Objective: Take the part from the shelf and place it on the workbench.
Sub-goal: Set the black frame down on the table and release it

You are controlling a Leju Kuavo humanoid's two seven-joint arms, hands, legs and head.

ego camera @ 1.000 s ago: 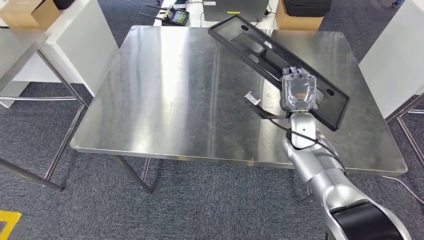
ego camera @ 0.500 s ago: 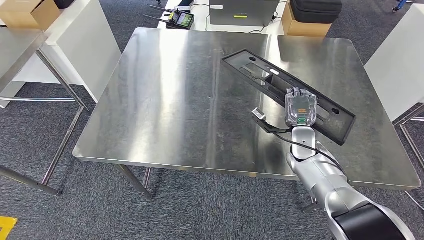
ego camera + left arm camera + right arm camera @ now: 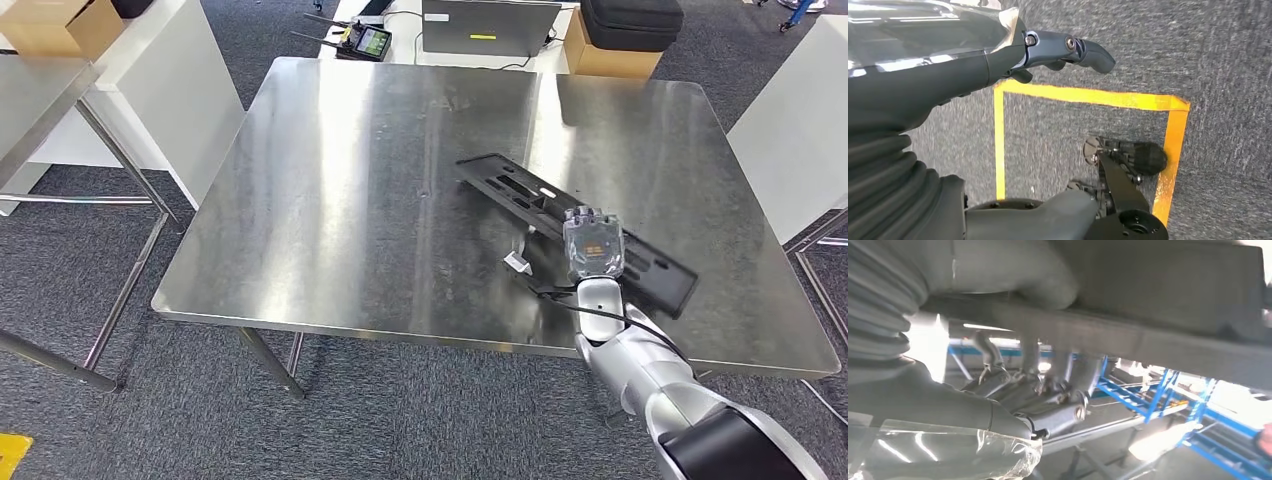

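Right hand (image 3: 594, 245) grips the near-right part of the long black part (image 3: 575, 220), fingers wrapped over its edge; right wrist view shows those fingers (image 3: 1048, 390) curled under the slab. Since a second ago the part has come down from a tilted, raised carry and now lies low and nearly flat on the right half of the surface (image 3: 330, 200), far end pointing toward centre. Whether it is fully resting or just touching, can't tell. My read: placement is almost done, what's left is letting go and pulling the arm back without dragging the part. Left hand (image 3: 1058, 50) hangs by the robot's side over grey carpet with a yellow tape outline (image 3: 1083, 97); fingers look loosely apart, holding nothing. Surface is bare brushed steel, reflective, so a slide on release is a risk. Beyond its far edge: a controller with a lit screen (image 3: 360, 40), a laptop-like device (image 3: 490, 20), a cardboard box (image 3: 600, 50) with a black case (image 3: 630, 15) on top. White panels flank both sides.
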